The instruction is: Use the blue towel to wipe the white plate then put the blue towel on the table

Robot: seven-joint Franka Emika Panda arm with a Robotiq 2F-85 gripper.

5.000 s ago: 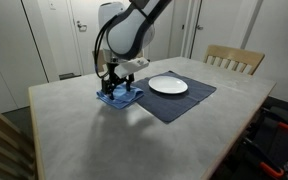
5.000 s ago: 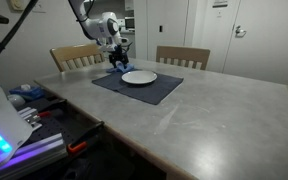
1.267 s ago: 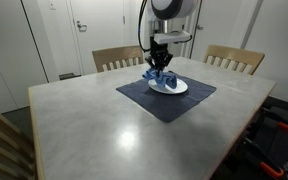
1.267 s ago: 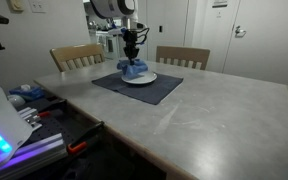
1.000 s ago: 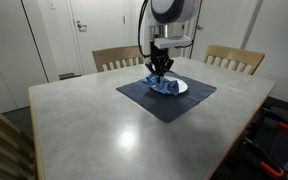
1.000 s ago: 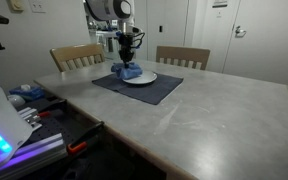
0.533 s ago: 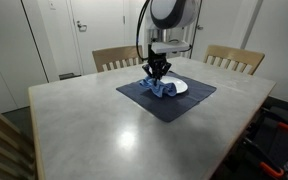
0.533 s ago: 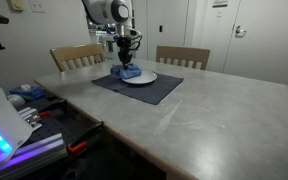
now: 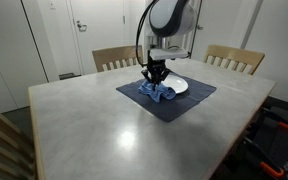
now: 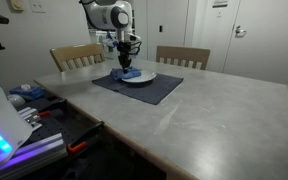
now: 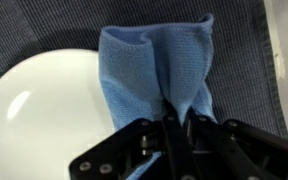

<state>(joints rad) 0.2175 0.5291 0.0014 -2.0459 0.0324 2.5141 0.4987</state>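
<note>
Pinching the blue towel (image 11: 149, 70), the gripper (image 11: 176, 116) hangs — towel overlapping white plate (image 11: 44, 110).

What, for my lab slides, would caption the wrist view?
Gripper shut on the blue towel, which drapes over the white plate's rim onto the navy placemat.

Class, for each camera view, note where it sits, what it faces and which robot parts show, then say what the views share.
Exterior view: beyond a corner of the table, facing the arm above the blue towel and white plate.
Exterior view: off another table side, looking across it; arm and tool show.
Wrist view: looks straight down; only the tool, shut on the blue towel, shows.
Shared: blue towel, white plate and dark placemat appear in all three.
</note>
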